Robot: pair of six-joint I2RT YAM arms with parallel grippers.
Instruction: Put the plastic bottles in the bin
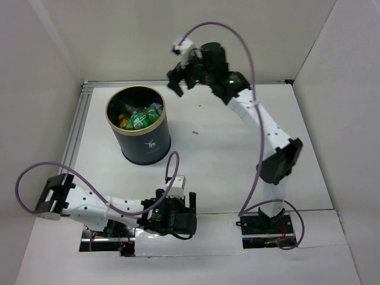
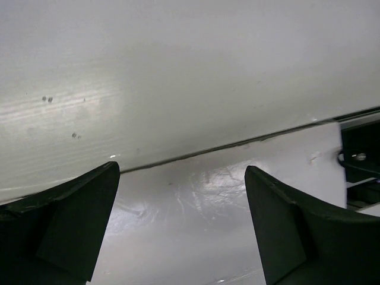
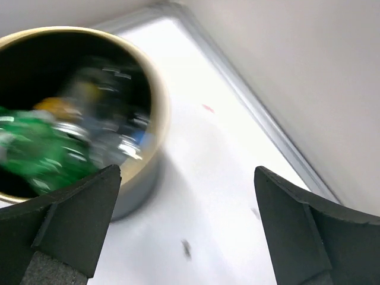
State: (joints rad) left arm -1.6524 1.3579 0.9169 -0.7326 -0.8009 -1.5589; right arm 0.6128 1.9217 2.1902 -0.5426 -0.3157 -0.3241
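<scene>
1. The bin (image 1: 146,147) stands upright on the far left part of the surface (image 1: 219,166). It has a black wall, a gold-tan rim and a small white logo facing my overhead camera.
2. The plastic bottles (image 1: 140,120) lie heaped inside it. I can make out green labels and a bit of yellow. On the right wrist feed they are blurred, so I cannot count them.
3. My right claw (image 3: 187,228) hangs near the bin, off its far right side and clear of the rim. Its fingers are spread wide with nothing between them. Through the gap I see bare surface, with the bin's rim at the left.
4. My left claw (image 2: 181,228) sits low at the near edge, close to its own base and well apart from the bin. It is also wide open and empty, facing a seam in the white surface.
5. A small dark speck (image 1: 194,132) lies on the surface to the right of the bin.
</scene>
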